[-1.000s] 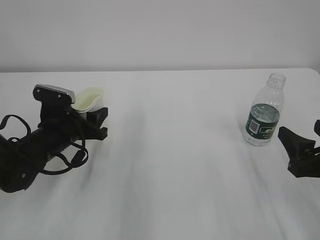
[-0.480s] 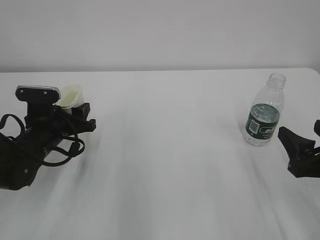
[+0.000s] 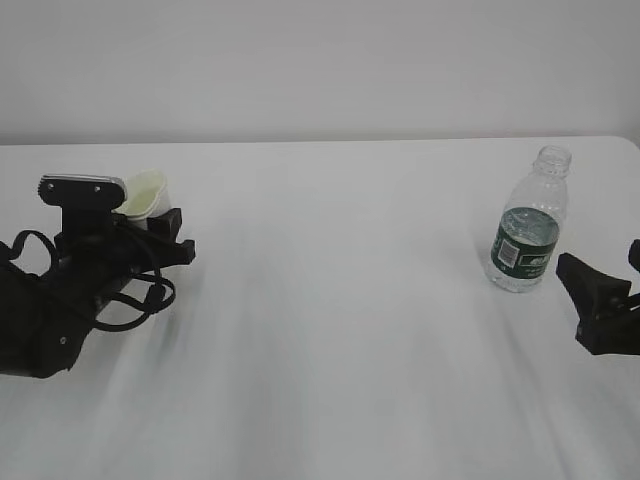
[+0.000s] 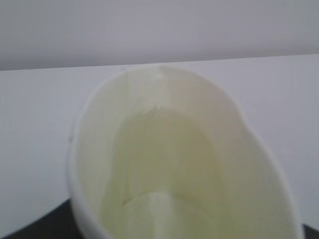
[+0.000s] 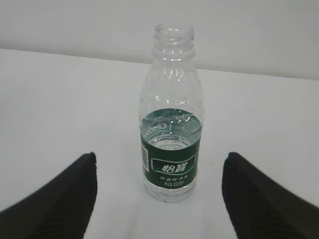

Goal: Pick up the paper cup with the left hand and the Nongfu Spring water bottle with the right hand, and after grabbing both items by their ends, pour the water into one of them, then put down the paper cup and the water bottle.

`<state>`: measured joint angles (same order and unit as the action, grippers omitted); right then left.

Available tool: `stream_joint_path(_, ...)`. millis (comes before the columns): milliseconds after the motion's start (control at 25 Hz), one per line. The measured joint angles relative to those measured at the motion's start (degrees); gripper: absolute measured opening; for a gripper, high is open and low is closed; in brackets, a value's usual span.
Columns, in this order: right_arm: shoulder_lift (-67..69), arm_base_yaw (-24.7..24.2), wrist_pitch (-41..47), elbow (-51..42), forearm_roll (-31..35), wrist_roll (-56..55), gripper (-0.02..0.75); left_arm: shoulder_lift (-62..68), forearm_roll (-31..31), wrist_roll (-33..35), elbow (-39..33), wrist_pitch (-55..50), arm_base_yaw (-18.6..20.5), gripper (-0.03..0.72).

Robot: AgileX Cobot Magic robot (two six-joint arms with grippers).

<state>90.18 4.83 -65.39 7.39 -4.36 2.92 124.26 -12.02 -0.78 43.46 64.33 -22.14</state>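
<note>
White table (image 3: 340,300) — left gripper (image 3: 165,235) pinches the paper cup (image 3: 145,193); right gripper (image 3: 615,300) spread near the bottle (image 3: 528,235).

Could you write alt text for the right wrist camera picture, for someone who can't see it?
A small clear ribbed plastic bottle with a dark green label stands upright and capless on a white table, partly filled with water. The open black gripper frames it without touching.
</note>
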Motion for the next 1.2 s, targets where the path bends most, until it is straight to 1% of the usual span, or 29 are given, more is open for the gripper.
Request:
stream_joint_path(320,0.0,0.0,0.0,0.0,0.0,0.0,0.591,3.22,-0.13,0.08,3.33,0.0,0.0,0.357)
stream_joint_path(480,0.0,0.0,0.0,0.0,0.0,0.0,0.591,4.55,-0.21,0.08,4.14,0.0,0.0,0.345)
stream_joint_path(1200,0.0,0.0,0.0,0.0,0.09,0.0,0.591,5.61,-0.34,0.12,4.65,0.0,0.0,0.322)
